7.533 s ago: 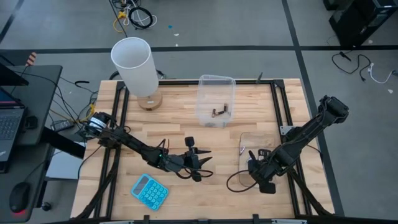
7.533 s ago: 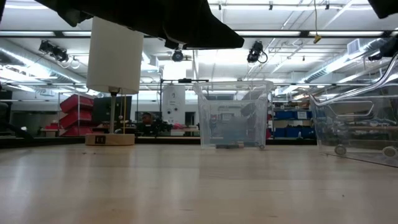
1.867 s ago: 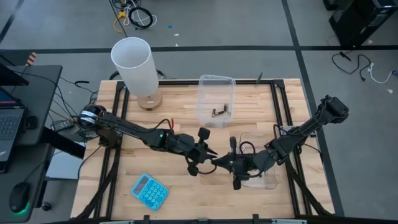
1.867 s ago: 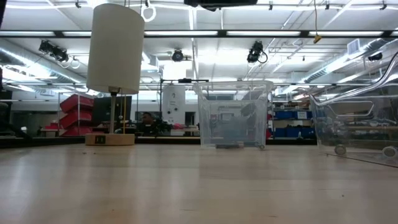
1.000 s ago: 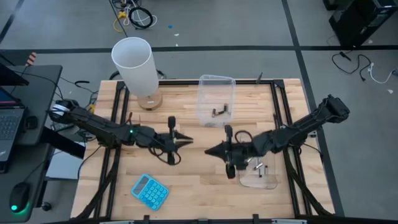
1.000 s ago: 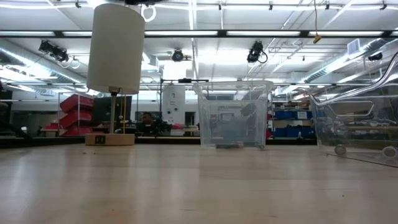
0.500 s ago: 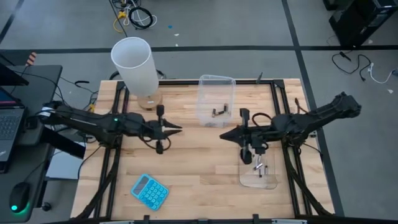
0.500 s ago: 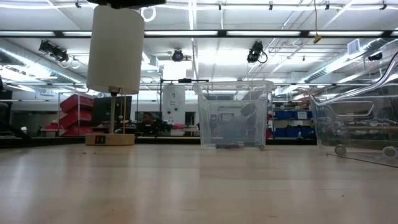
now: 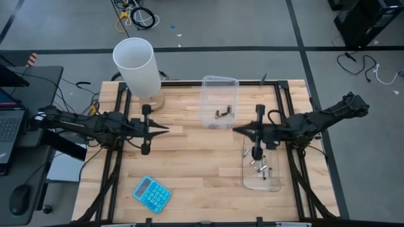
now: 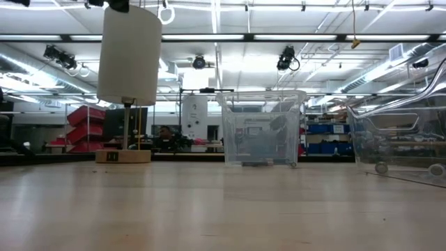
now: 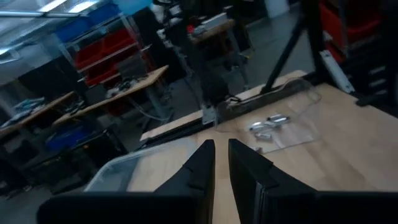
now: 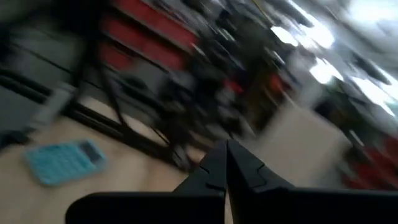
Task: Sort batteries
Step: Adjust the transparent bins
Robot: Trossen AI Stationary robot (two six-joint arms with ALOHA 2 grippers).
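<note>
The left gripper [image 9: 165, 128] has its jaws nearly closed on nothing, poised above the wooden worktop [image 9: 189, 157] near the white cylindrical lamp [image 9: 137, 66]. The right gripper [image 9: 237, 130] has its jaws clenched, also empty, beside the 2 clear plastic tubs. Small dark cylindrical batteries [image 9: 222, 113] lie in the far tub [image 9: 219, 101], silvery ones [image 9: 260, 166] in the near tub [image 9: 262, 171]. The risk I judge: a swinging arm could clip a light tub and scatter sorted cells.

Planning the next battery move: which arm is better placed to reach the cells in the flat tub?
Probably right: the right gripper hangs just beside the flat tub holding the cells; the left gripper is across the table.
</note>
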